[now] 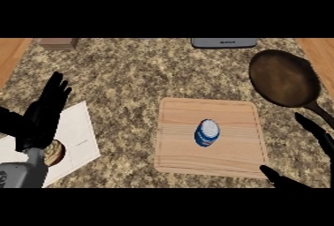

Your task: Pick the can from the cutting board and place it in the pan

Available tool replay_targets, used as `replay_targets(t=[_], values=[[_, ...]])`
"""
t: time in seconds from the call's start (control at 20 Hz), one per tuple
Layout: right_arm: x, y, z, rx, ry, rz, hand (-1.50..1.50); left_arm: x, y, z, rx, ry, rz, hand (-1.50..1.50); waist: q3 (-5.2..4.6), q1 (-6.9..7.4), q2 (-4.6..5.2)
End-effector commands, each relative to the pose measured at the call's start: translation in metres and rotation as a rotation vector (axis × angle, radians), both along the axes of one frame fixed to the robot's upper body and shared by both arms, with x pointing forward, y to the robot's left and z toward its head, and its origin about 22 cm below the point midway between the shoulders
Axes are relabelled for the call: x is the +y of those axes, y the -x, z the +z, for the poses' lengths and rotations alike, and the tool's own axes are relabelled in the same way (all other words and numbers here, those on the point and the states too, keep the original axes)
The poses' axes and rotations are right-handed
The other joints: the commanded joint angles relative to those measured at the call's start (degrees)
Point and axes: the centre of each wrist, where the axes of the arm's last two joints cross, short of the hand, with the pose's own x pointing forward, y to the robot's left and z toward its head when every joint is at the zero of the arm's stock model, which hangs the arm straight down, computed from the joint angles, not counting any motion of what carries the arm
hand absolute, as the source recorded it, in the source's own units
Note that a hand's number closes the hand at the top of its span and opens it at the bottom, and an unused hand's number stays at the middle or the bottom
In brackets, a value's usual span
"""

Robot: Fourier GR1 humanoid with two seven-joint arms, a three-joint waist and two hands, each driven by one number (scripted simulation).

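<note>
A blue can (206,133) with a white top stands upright near the middle of the wooden cutting board (228,154). The dark round pan (284,77) lies at the upper right, its handle running down toward the right edge. My right hand (318,132) enters from the lower right, open, with fingers spread beside the board's right edge and the thumb at the board's lower right corner. It is apart from the can. My left hand (42,114) stays open at the left, fingers up, over a white sheet.
A white sheet of paper (77,132) with a round brown object (55,152) on it lies at the lower left. A grey device (224,42) sits at the counter's back edge. A brown block (57,43) is at the back left.
</note>
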Motion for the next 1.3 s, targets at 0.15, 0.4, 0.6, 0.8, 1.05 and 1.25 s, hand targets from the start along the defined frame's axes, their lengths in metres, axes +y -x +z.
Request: replay_targets(t=[0.15,0.4,0.6,0.8,1.05,1.25], values=[[0.017,-0.009,0.047,0.157,0.207,0.038,-1.50,-0.020,-0.008,0.003,0.009,0.001,-0.026,0.00,-0.03,1.86,0.47],[0.042,-0.036,0.066,0.293,0.360,0.010,-1.50,-0.020,-0.017,0.006,-0.001,0.009,-0.059,0.00,-0.06,3.04,0.68],[0.057,-0.060,0.067,0.459,0.437,0.060,-1.50,-0.030,-0.007,-0.002,-0.002,0.009,-0.052,0.00,-0.01,3.50,0.61],[0.068,-0.061,0.042,0.745,0.487,0.147,-1.50,-0.020,-0.011,0.008,-0.022,0.010,-0.059,0.00,-0.02,3.62,0.64],[0.106,-0.069,0.045,0.780,0.523,0.174,-1.50,-0.019,-0.005,0.006,-0.012,-0.006,-0.030,0.00,0.07,2.31,0.38],[0.121,-0.073,0.068,0.793,0.642,0.170,-1.50,-0.024,0.000,0.002,0.002,0.020,-0.042,0.00,-0.03,2.72,0.30]])
